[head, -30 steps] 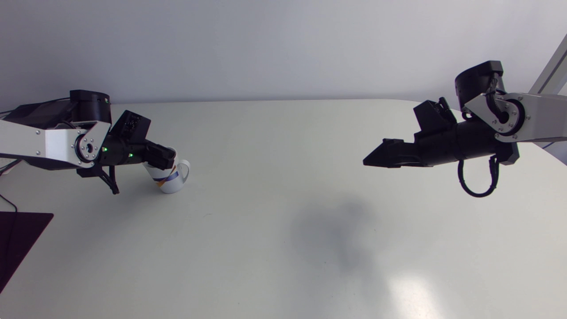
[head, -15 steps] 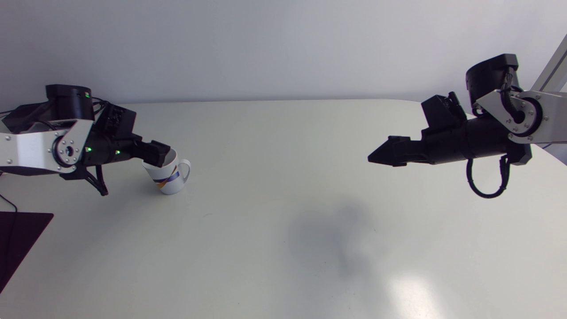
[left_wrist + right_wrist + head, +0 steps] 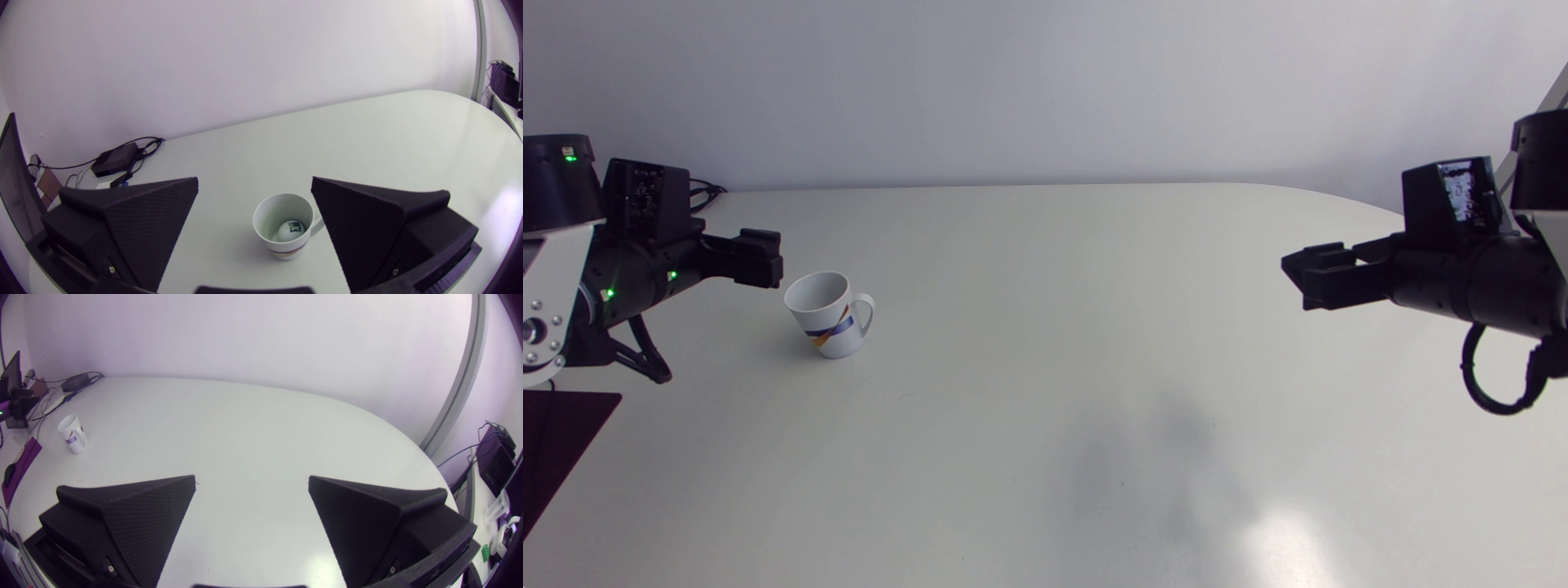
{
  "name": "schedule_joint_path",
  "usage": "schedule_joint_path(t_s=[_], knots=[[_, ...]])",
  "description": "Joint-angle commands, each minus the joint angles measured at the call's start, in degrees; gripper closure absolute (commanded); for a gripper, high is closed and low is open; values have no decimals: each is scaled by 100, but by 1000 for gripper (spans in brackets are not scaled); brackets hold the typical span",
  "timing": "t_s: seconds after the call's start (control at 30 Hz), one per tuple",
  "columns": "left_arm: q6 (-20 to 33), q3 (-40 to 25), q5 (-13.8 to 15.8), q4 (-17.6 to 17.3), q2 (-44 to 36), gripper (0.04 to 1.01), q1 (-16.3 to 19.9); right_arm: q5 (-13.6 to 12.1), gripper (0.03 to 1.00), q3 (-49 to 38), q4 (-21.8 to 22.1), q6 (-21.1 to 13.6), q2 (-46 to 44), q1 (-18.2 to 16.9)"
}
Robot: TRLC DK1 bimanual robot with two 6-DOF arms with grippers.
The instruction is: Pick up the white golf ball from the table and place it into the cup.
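Resting at the bottom of the cup (image 3: pixel 284 228), the white golf ball (image 3: pixel 291 230) lies just ahead of and below the left gripper (image 3: pixel 254 180) — fingers wide, holding nothing. The right gripper (image 3: pixel 1308 278), well apart across the counter (image 3: pixel 1062 343), is wide too — I judge nothing is left to grasp.

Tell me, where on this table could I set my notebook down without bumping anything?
The middle of the table between the cup and the right pincer is bare, and so is the near side. Crowded only at the left: the left pincer hangs open beside the cup, with a dark mat nearby.
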Motion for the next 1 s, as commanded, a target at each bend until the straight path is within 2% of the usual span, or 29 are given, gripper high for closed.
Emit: schedule_joint_path(t_s=[0.0, 0.13, 0.23, 0.43, 0.67, 0.87, 0.97], knots=[[-324, -329, -308, 68, -442, 52, -150, 281, 62, -429, 134, -73, -444, 188], [-350, -786, -370, 59, -1128, 51, -167, 852, 62, -930, 231, -266, -1033, 487], [-288, -1181, -370, 33, -1726, 51, -229, 1098, 62, -1290, 231, -337, -1516, 672], [-104, -1955, -370, 261, -2271, 52, -334, 1195, 62, -2072, 565, -345, -2237, 689], [-7, -2570, -352, 279, -3352, 54, -352, 1371, 62, -2599, 706, -495, -2896, 689], [63, -2834, -352, -81, -4283, 54, -510, 1546, 62, -2890, 855, -741, -3424, 689], [169, -2939, -352, -213, -4608, 54, -510, 1555, 62, -3021, 917, -750, -3617, 681]])
